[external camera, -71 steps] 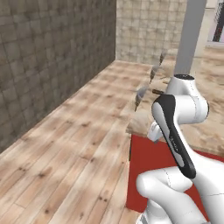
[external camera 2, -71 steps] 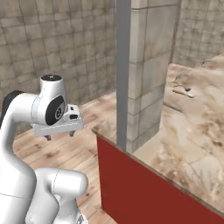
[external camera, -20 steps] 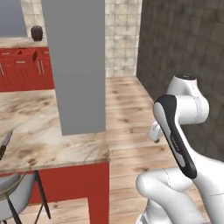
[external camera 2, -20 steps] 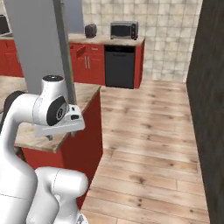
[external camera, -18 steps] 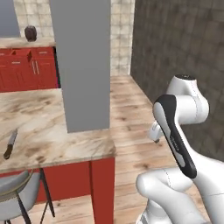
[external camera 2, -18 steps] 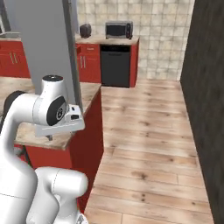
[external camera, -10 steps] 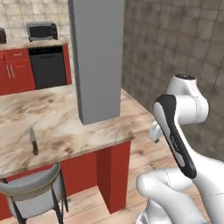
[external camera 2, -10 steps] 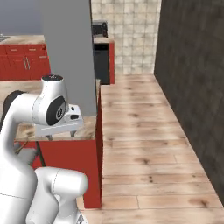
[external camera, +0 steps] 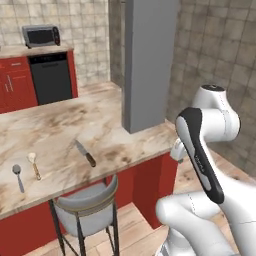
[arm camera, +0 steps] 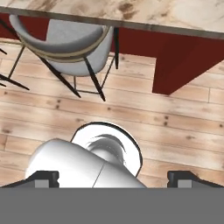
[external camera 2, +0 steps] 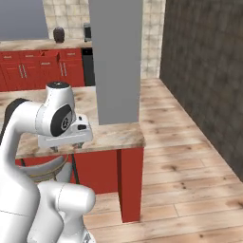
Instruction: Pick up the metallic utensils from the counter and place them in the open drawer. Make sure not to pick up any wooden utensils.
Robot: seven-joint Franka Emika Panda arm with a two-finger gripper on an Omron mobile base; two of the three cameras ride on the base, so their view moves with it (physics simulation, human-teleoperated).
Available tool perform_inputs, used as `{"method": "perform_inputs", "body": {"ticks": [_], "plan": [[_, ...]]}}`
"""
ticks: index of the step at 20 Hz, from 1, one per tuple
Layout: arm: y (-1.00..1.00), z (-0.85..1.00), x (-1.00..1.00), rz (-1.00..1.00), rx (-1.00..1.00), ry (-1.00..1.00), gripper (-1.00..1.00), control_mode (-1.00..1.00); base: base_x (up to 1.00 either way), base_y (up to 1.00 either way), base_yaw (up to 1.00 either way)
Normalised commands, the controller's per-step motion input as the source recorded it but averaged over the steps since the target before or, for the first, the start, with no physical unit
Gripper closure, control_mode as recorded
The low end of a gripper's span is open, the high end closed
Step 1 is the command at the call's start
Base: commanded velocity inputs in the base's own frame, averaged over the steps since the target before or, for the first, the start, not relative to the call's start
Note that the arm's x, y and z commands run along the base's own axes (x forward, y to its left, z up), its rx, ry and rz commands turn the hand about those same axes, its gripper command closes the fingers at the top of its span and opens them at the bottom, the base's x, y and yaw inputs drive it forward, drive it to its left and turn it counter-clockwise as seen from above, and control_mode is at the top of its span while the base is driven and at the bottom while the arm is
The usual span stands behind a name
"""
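Observation:
The beige marbled counter (external camera: 100, 120) on its red base runs across the left base view. On it lie the kitchen knife (external camera: 85, 153) with silver blade and dark handle, the wooden spoon (external camera: 34, 165) to its left, and the small grey metal spoon (external camera: 18, 176) furthest left. My gripper (external camera 2: 66, 147) hangs open and empty off the counter's near end, pointing down at the floor. In the hand view its fingertips (arm camera: 43, 177) stand wide apart, with the counter edge (arm camera: 153, 11) at the top. The open drawer is in the red cabinets at the upper left of the right base view.
A grey-cushioned stool (external camera: 85, 202) stands tucked under the counter below the knife, also in the hand view (arm camera: 65, 37). A grey pillar (external camera: 150, 60) rises from the counter's right end. Red cabinets, a black dishwasher (external camera: 50, 80) and a microwave (external camera: 41, 35) line the back wall.
The base has swung round, so the whole scene has shifted. The counter with knife and both spoons has come into the left base view. The gripper has stayed open.

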Motion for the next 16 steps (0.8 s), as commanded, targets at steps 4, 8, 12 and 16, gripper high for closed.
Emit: {"method": "perform_inputs", "body": {"ticks": [4,8,12,16], "plan": [[0.0,0.0,0.0,0.0,0.0,0.0,-1.0,1.0,0.16,0.8,0.18],[0.0,0.0,0.0,0.0,0.0,0.0,-1.0,1.0,0.08,0.62,0.2],[0.0,0.0,0.0,0.0,0.0,0.0,-1.0,1.0,0.73,0.48,0.09],[0.0,0.0,0.0,0.0,0.0,0.0,-1.0,1.0,0.44,0.05,0.0]]}}
